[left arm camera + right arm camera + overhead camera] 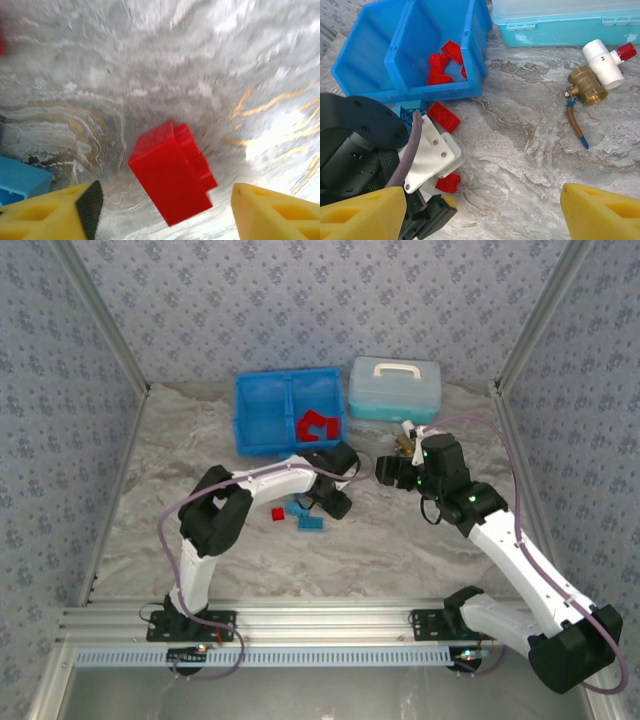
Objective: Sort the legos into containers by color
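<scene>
Red legos (318,425) lie heaped in the right-hand compartment of the bright blue tray (262,415), its two square containers split by a middle wall, at the far side of the worktop (400,540). Just outside the tray's near wall lie a stray red brick (443,116) and a blue brick (409,113), while nearer to me a small red piece (277,513) sits beside two light blue pieces (311,523) on the marbled surface. Between my left fingers (45,212), touching neither, a red block (172,172) lies tilted with its studs to the right, a light blue block (20,180) close by at its left.
</scene>
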`<state>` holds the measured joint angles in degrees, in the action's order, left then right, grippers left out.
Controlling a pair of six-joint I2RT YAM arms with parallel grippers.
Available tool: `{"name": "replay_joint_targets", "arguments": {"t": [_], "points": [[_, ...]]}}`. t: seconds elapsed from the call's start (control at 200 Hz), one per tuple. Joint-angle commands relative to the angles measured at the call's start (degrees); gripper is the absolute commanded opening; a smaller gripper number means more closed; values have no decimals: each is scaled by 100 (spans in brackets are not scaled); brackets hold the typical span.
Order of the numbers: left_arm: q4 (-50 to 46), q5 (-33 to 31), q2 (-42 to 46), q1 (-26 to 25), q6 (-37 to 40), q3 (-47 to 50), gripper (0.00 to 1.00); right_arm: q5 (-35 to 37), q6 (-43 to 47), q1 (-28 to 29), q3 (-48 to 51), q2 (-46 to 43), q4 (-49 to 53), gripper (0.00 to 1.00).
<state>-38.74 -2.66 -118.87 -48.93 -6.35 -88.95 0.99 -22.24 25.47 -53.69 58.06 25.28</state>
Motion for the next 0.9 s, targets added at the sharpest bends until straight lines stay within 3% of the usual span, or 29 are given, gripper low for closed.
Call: {"name": "replay_joint_targets", "arguments": {"t": [0.0,0.115,0.275,0.47,0.57,0.7,0.894], "points": [[-143,14,-237,-38,-175,-298,63,-21,-34,-41,-8,-86,150,83],[-294,193,-412,-48,-217,-429,52,-16,-42,-50,-5,-102,129,84],[-424,246,-444,-47,-296,-445,51,-46,-48,-47,-21,-92,130,86],[-245,219,-318,-50,-379,-312,21,-116,-99,-49,-26,-93,94,89],[-46,94,30,-54,-441,-211,17,-123,-118,-49,-45,-113,123,89],[162,-609,588,84,-413,-455,14,-128,-142,-43,-62,-177,135,90],[301,-789,715,946,-572,-1169,14,-122,-158,-53,-45,-221,127,91]]}}
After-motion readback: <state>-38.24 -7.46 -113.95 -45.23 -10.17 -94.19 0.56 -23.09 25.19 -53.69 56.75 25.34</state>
